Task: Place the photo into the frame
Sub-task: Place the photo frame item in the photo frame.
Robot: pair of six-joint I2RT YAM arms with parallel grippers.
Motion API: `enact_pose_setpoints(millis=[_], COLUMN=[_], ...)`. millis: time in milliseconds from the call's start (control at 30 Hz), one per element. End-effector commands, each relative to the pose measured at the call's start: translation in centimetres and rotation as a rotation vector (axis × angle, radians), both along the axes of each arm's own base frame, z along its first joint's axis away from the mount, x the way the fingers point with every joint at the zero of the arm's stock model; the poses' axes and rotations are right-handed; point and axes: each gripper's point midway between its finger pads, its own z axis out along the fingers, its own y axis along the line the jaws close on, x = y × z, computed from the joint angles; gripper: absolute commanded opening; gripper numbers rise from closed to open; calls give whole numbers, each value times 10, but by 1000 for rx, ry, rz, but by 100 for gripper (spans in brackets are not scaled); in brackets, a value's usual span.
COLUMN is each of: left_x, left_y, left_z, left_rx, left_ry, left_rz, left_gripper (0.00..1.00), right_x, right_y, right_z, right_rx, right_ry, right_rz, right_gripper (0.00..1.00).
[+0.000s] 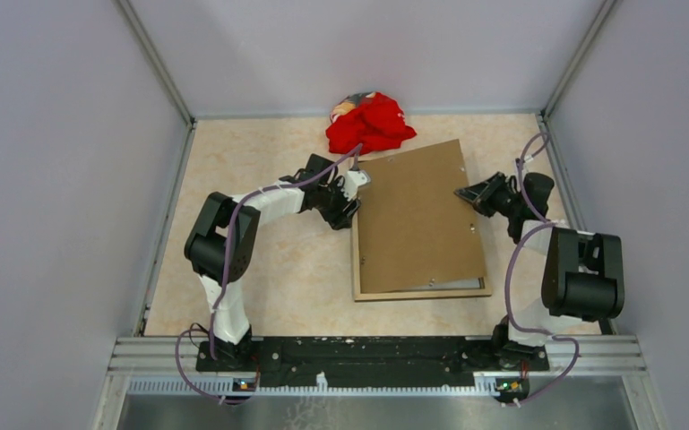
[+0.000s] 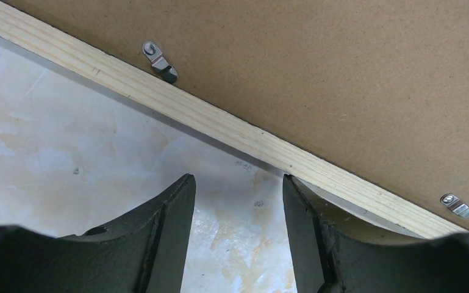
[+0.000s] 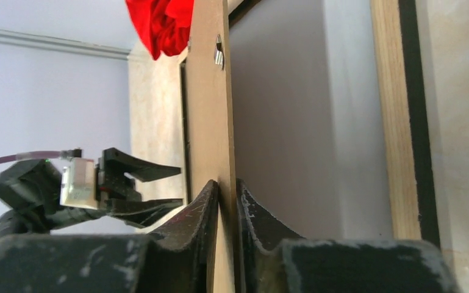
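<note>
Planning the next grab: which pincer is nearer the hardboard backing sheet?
Right. The right pincer pinches the hardboard backing sheet at its right edge; the left pincer hangs open just outside the frame's left rail.

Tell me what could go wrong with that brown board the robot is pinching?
The right gripper pinches only the thin edge of the brown board, so it might slip and drop onto the frame. The left gripper is open beside the frame, holding nothing, so the frame could slide if the board drags it.
</note>
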Motion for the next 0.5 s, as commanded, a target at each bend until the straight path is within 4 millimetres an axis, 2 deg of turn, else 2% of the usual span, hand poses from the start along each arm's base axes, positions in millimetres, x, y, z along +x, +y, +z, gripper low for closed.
enact_pose_setpoints(millis=[0, 67, 300, 367, 467], left_x=[6, 9, 13, 12, 11], left_y=[-17, -16, -15, -14, -13], left_z=[16, 19, 31, 32, 32], left_rx=[-54, -54, -72, -72, -72], left_ry=[-42, -53, -67, -66, -66], left_rz=[-37, -30, -20, -18, -19], left_gripper=[62, 61, 61, 61, 60], right_x=[-12, -18, -18, -16, -16], right_y=[7, 6, 2, 2, 3], right_z=[-8, -13, -17, -16, -13], right_rx=[-160, -217, -455, -532, -619], right_ry=[29, 58, 137, 152, 168], right_rz=[36, 39, 53, 49, 48], right_gripper=[25, 45, 87, 96, 99])
